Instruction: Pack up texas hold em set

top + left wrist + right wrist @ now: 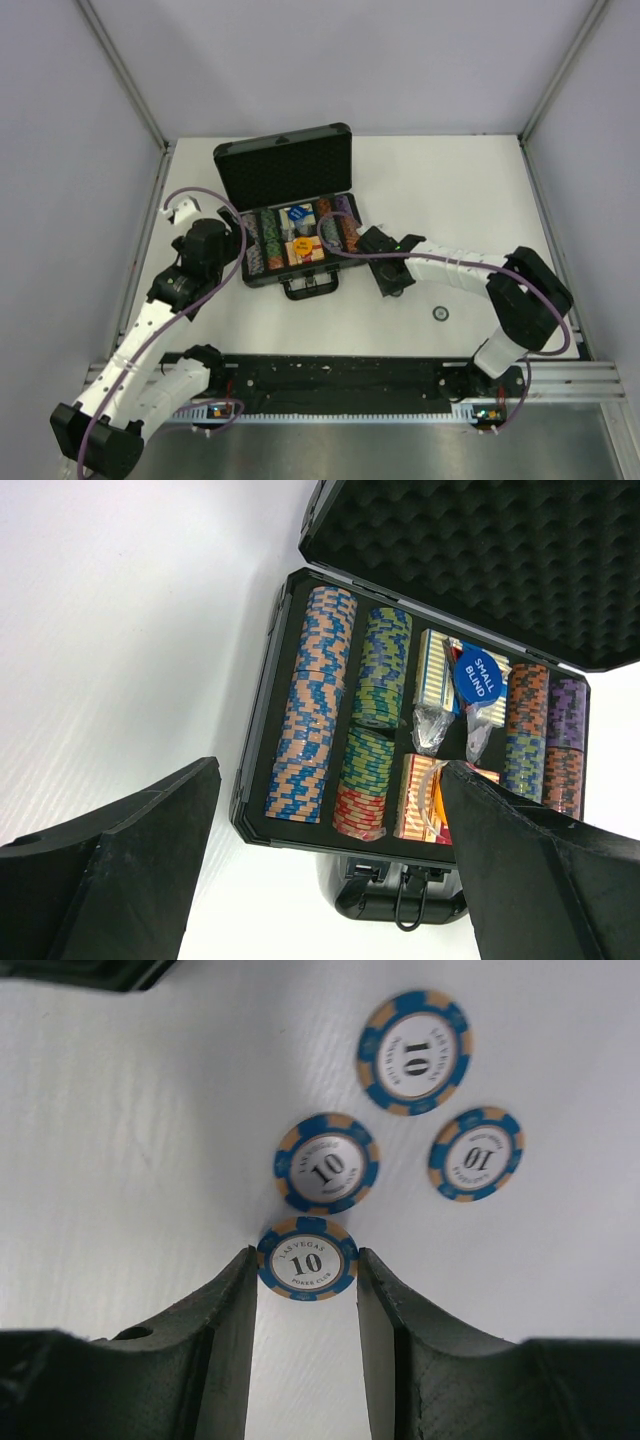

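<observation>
The black briefcase point(283, 163) lies open at the table's middle, lid up, handle point(311, 289) toward me. Multicoloured chip rows point(310, 710) fill it, with card decks point(436, 670), a blue "small blind" disc point(477, 677) and an orange disc point(301, 243). My left gripper point(330, 772) is open and empty above the case's front left corner; in the top view it point(230, 235) hangs at the case's left side. My right gripper point(307, 1260) is right of the case point(390, 275), shut on a blue "10" chip point(306, 1259) at its fingertips. Three more blue chips point(326, 1162) lie on the table just beyond.
One small dark chip point(440, 313) lies alone on the white table right of my right gripper. Grey walls point(60, 150) enclose the table on the left, back and right. The case's handle point(400, 900) shows below the tray in the left wrist view.
</observation>
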Motion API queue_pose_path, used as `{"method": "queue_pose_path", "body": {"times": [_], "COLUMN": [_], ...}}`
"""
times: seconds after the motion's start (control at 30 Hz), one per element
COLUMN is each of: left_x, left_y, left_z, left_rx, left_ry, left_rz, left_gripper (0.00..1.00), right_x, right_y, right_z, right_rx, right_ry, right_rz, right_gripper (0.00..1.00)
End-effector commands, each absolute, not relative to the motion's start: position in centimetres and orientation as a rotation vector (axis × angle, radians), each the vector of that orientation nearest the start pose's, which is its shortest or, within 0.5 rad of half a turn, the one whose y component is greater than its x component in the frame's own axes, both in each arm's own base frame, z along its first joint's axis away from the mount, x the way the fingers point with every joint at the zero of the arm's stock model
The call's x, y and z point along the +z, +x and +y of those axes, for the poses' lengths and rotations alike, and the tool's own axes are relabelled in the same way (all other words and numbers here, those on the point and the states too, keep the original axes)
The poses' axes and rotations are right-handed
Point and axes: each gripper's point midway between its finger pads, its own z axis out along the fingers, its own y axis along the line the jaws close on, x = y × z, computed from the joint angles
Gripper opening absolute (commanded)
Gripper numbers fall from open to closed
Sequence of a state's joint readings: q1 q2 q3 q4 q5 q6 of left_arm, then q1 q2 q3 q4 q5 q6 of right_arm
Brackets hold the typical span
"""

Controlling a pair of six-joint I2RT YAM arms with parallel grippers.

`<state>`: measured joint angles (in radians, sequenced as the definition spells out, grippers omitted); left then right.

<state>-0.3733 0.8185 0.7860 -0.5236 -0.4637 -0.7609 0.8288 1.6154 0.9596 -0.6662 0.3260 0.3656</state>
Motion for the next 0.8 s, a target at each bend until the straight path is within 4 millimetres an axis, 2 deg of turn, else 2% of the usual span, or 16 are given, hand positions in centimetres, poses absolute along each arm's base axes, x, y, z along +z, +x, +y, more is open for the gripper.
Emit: {"method": "queue_pose_path", "body": {"times": [0.0,0.17,0.43,0.6,0.77], "left_x": [21.2,21.3,21.5,21.6,21.4], "left_y": [28.5,28.6,28.7,28.7,28.8], "left_z": [-5.1,-5.1,-4.9,-4.7,-4.7], "left_rx": [-0.217,-0.205,-0.195,-0.187,-0.176], "left_ry": [-0.672,-0.668,-0.670,-0.677,-0.675], "left_rz": [1.922,1.924,1.917,1.910,1.913], "left_gripper": [0.97,0.97,0.97,0.97,0.97], "right_x": [5.2,5.4,4.7,4.2,3.5], "right_y": [25.9,27.7,28.7,28.9,27.8], "right_z": [17.8,17.7,18.4,18.5,18.4], "right_rx": [-0.141,-0.181,-0.143,-0.121,-0.093], "right_ry": [-0.459,-0.441,-0.457,-0.454,-0.458], "right_rz": [2.576,2.554,2.561,2.578,2.616], "right_gripper": [0.39,0.39,0.40,0.41,0.44]}}
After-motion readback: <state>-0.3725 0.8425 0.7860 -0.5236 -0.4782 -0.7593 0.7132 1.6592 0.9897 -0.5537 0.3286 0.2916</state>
